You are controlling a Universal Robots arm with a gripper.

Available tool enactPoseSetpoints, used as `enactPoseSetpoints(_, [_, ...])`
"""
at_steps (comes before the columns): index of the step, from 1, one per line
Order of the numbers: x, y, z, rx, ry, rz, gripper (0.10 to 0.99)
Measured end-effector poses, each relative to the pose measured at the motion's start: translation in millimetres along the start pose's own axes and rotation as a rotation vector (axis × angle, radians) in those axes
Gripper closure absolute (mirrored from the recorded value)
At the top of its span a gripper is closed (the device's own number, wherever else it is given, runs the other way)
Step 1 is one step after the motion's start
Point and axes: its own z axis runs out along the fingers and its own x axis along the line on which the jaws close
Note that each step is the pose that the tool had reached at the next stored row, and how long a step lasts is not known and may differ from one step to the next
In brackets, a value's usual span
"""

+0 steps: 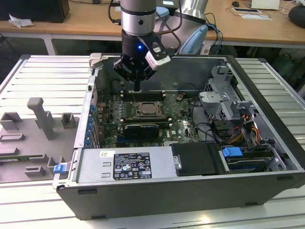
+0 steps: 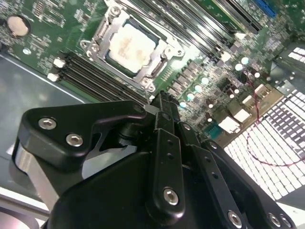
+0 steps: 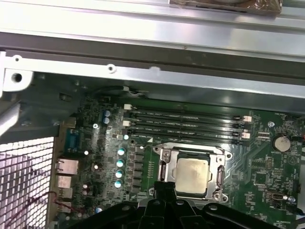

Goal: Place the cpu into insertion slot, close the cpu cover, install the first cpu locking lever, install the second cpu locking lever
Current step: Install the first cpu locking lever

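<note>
Slatted metal worktop [image 1: 28, 76] carried an open computer case [image 1: 157, 200]; claw [image 1: 137, 87], drawn together and empty, hovered over the memory-slot edge of the insertion slot [image 3: 220, 177], where the cpu [image 3: 191, 174] lay seated.

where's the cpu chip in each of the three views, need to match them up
First wrist view: the small square pale silver-grey cpu lies inside the silvery metal frame, next to the arm's black links.
Second wrist view: the cpu lies in the same frame.
Exterior view: the cpu sits mid-motherboard, inside the open case.
Shared landmark: the long black memory slots alongside the frame.
</note>
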Motion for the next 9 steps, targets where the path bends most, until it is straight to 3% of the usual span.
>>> enactPoseSetpoints(5, [9.2,1.0,1.0,0.0,-0.0004,0.006,0.98])
enactPoseSetpoints(9, [22.1,2.4,7.2,0.0,-0.0003,0.007,0.98])
